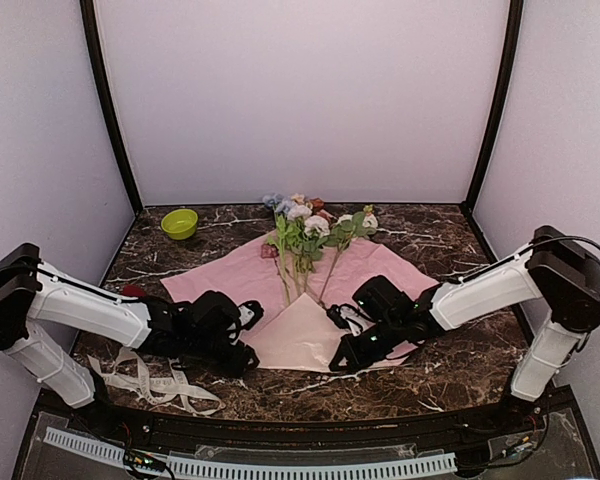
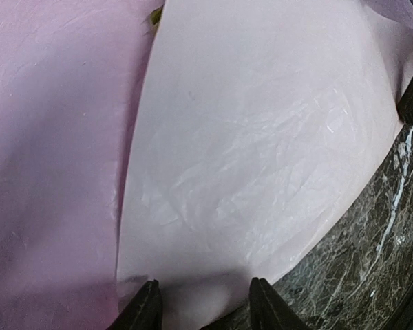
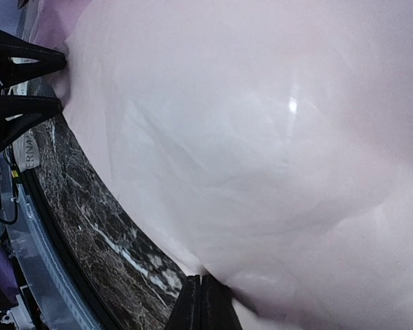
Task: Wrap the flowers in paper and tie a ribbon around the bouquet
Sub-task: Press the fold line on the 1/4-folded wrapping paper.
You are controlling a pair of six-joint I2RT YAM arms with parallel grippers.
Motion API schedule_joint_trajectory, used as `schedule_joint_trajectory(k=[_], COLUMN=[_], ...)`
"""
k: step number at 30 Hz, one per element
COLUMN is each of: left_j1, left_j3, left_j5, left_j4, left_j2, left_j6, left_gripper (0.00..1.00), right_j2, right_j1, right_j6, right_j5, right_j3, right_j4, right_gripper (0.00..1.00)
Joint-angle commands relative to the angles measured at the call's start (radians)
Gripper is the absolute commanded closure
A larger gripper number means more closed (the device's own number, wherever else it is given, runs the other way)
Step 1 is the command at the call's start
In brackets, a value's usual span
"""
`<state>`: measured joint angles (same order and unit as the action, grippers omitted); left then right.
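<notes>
Matte creased paper (image 1: pixel 302 338), glossy marble table (image 1: pixel 450 243)

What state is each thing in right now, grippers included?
paper: spread on the table, near corner folded over the stem ends.
flowers: lying on the paper, blooms at the far side.
ribbon: loose and untied on the table by the left arm.
green bowl: upright, apart from the paper.
left gripper: open at the fold's edge.
right gripper: shut on the paper's folded corner.

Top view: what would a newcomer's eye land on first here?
The pink paper spread mid-table, its near corner folded up toward the stems of the flowers. The left gripper, jaws parted, and the right gripper, jaws shut on the paper's edge, flank that fold. The ribbon lies loose by the left arm.
</notes>
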<state>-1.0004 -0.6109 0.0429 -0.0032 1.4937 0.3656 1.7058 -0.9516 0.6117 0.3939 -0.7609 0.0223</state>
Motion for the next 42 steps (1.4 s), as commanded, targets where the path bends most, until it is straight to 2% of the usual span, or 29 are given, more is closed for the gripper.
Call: schedule_joint_trajectory(k=[1,7,10,13,16,20,22,27,33,36,42], left_j1=[0.031,0.105,0.163,0.226,0.301,0.461,0.5,0.51,0.51,0.51,0.51], left_j3=[0.014,-0.008,-0.01,-0.024,-0.036,-0.009,0.012,0.068,0.122,0.126,0.131], left_j5=[-0.014,-0.006,-0.017,-0.043,-0.082,-0.159,-0.216,-0.298,-0.326,-0.31,-0.256], left_j4=[-0.198,-0.433,-0.504,-0.541,-0.557,-0.509,-0.452,-0.287,-0.141,-0.116,-0.096], left_j2=[-0.04,-0.062,-0.123,-0.212,-0.295,-0.346,-0.335,-0.262,-0.185,-0.165,-0.174], left_j6=[0.116,0.224,0.242,0.248,0.244,0.252,0.273,0.354,0.417,0.419,0.409], left_gripper=[0.55,0.56,0.56,0.53,0.45,0.41,0.4,0.36,0.35,0.39,0.57], right_j2=[-0.046,-0.068,-0.071,-0.062,-0.057,-0.04,-0.032,-0.008,-0.016,-0.022,0.015], right_j1=[0.017,0.022,0.022,0.021,0.013,0.01,0.005,-0.001,-0.021,-0.041,-0.089], right_j6=[0.021,0.013,0.017,0.01,-0.007,-0.011,-0.016,-0.022,-0.029,-0.043,-0.085], right_j5=[-0.062,-0.097,-0.091,-0.097,-0.102,-0.096,-0.092,-0.1,-0.102,-0.093,-0.093], right_j3=[0.071,0.079,0.091,0.076,0.063,0.046,0.037,0.005,-0.068,-0.133,-0.324], right_j4=[0.076,0.117,0.096,0.119,0.13,0.13,0.127,0.148,0.195,0.207,0.26], right_gripper=[1.0,1.0,1.0,1.0,1.0,1.0,1.0,1.0,1.0,1.0,0.98])
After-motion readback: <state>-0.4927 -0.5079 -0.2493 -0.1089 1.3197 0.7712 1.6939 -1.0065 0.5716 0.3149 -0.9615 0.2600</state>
